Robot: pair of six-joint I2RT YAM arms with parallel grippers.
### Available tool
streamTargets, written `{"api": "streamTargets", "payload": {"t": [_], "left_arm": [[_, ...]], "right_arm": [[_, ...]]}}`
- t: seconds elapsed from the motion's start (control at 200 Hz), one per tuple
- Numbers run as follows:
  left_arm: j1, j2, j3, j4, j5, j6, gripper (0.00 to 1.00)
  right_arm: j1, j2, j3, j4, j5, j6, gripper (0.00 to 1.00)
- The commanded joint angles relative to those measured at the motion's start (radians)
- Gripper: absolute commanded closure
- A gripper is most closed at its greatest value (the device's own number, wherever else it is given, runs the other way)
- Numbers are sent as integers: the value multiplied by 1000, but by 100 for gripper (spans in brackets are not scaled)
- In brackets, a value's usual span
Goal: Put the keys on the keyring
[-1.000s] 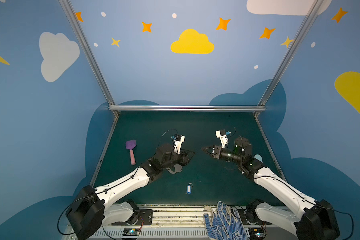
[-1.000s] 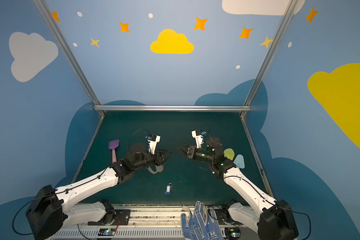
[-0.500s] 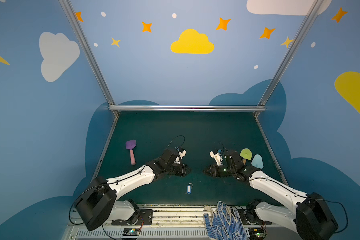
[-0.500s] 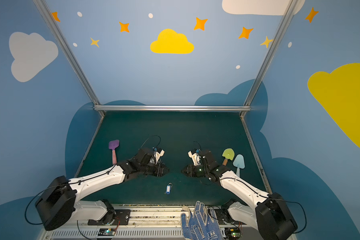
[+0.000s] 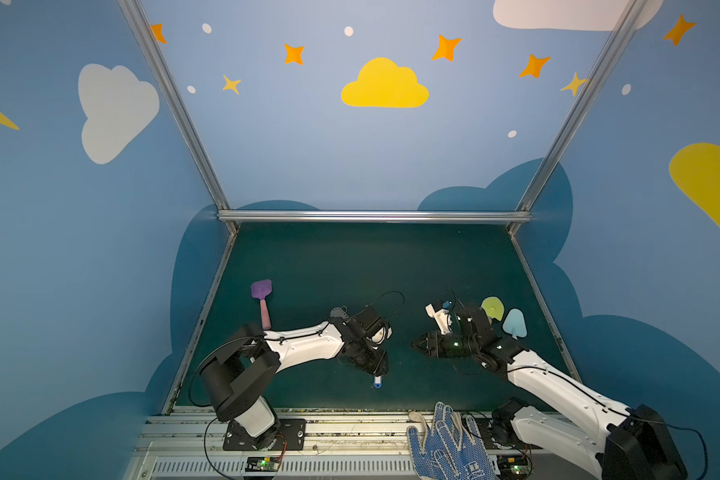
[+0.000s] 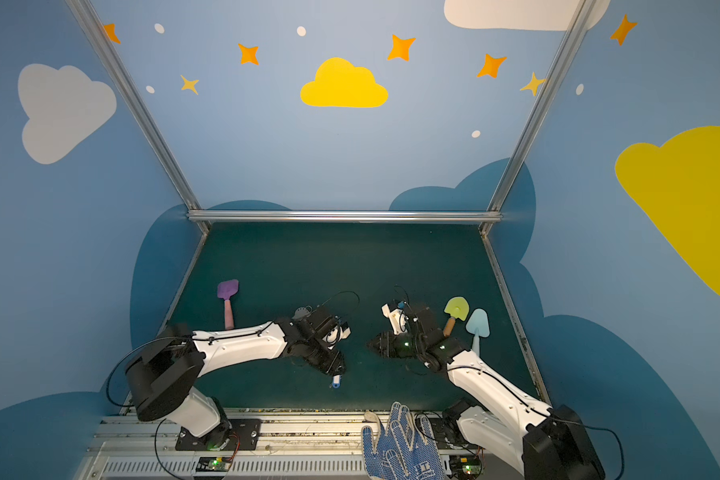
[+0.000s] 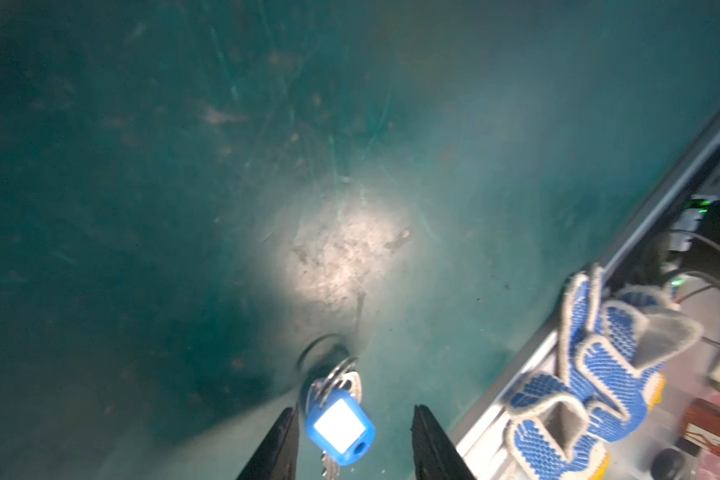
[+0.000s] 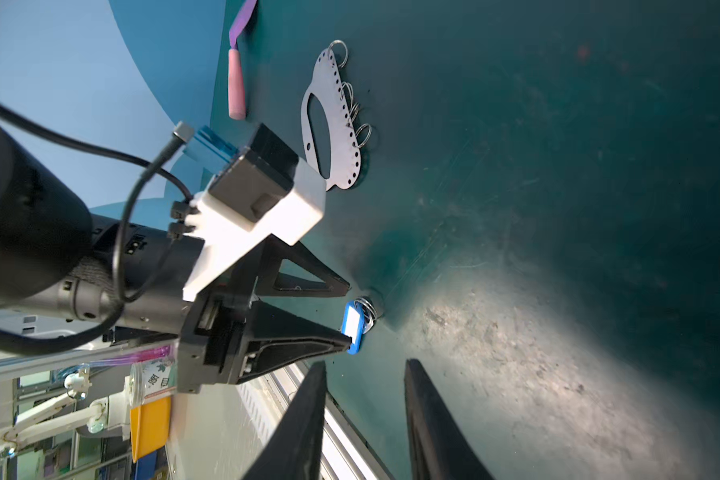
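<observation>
Blue key tag (image 7: 340, 430) w/ ring and small key lies flat on desk (image 5: 350, 266) nr front edge, long axis approx front-back, ring end away from edge. L fingers (image 7: 281, 440) straddle it, apart, not gripping. R fingers (image 8: 304, 415) apart, empty. Keyring plate (image 8: 337, 124) farther back.

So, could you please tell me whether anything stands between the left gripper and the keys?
Nothing visible does. The left gripper is open low over the mat, and the keys lie uncovered between its jaws, nearer one of them. The right gripper is off to the side.
</observation>
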Motion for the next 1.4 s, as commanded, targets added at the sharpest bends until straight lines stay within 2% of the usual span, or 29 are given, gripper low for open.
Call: {"api": "streamTargets", "payload": {"t": [0.0,0.135,0.195,0.3,0.466,0.661,0.801,1.026,1.142,1.277,1.397], "left_arm": [[-17,34,34,-51,-73,39,54],[-31,68,54,-21,-76,43,56],[-33,85,69,-20,-69,46,64],[-37,107,92,-33,-42,57,85],[-36,69,98,-51,-66,59,96],[-27,-45,129,-53,-110,57,96],[5,-171,131,22,-127,31,96],[52,-353,46,292,-126,-42,96],[52,-412,-4,397,-161,-86,96],[53,-435,-11,406,-160,-68,96],[53,-438,-20,422,-155,-61,96]], "right_arm": [[-8,-23,-10,-14,7,6,65],[-13,-32,-12,-17,2,6,65],[-16,-32,-13,-22,3,6,65],[-21,-36,-17,-23,4,10,65],[-26,-43,-28,-19,5,13,65],[-26,-38,-20,-15,-3,15,66],[-25,-64,-5,5,-18,17,66],[-26,-120,-39,286,-101,132,64],[-26,-157,-32,360,-72,170,62],[-26,-216,-25,391,-14,179,61],[-27,-231,-20,420,-4,175,56]]}}
